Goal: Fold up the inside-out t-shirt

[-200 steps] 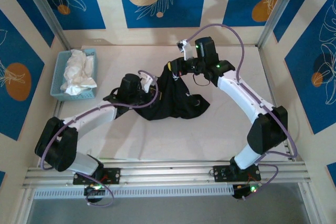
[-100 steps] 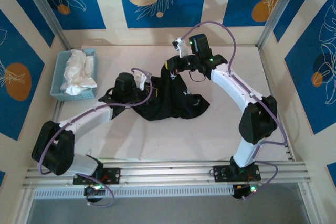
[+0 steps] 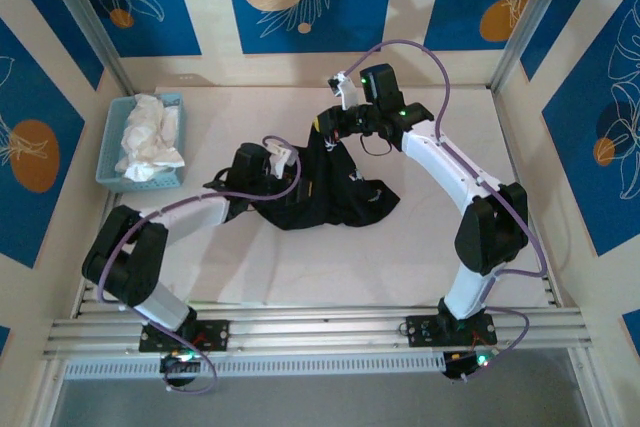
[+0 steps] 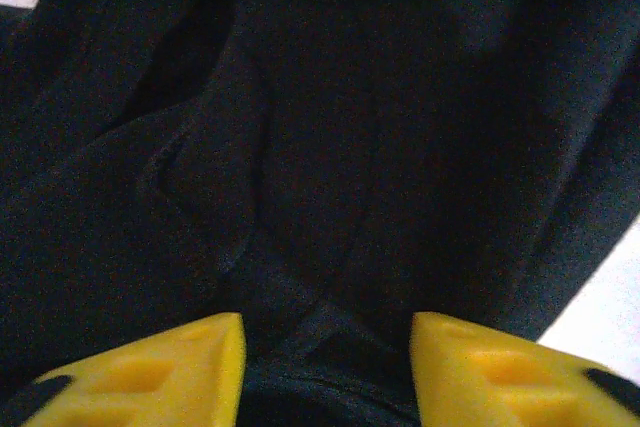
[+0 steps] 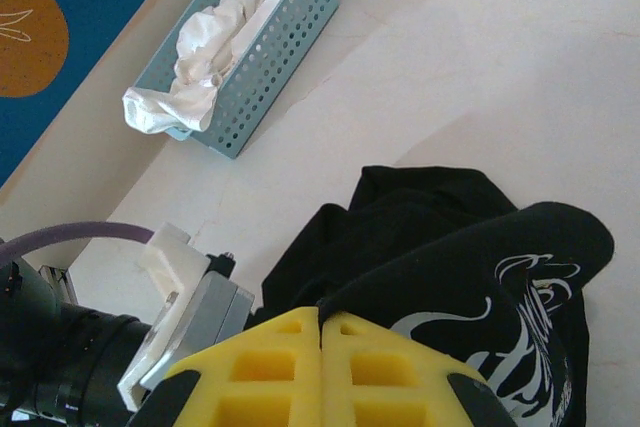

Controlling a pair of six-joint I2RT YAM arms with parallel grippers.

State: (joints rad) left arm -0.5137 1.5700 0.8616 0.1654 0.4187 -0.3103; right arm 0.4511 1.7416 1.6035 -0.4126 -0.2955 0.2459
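The inside-out t-shirt (image 3: 335, 195) is a bunched black heap at mid-table, with a pale print (image 5: 530, 277) showing. My right gripper (image 3: 322, 137) holds its far edge up; in the right wrist view the right gripper (image 5: 321, 312) is shut, and a thin black fold of the t-shirt (image 5: 450, 237) comes out from between the tips. My left gripper (image 3: 288, 179) is at the shirt's left side. In the left wrist view the left gripper (image 4: 328, 332) is open, its yellow fingers (image 4: 185, 367) apart, with dark t-shirt (image 4: 330, 127) cloth lying loose in the gap and beyond.
A blue basket (image 3: 108, 165) holding a white cloth garment (image 3: 150, 137) stands at the table's left edge; the basket (image 5: 280, 62) and white cloth (image 5: 215, 57) also appear in the right wrist view. Bare table (image 3: 440, 257) lies near and right of the shirt. Metal posts and patterned walls ring the table.
My left gripper's jaws have opened and let the cloth go slack, and its elbow swung in. The right gripper shifted slightly left and back with the shirt's edge, then held.
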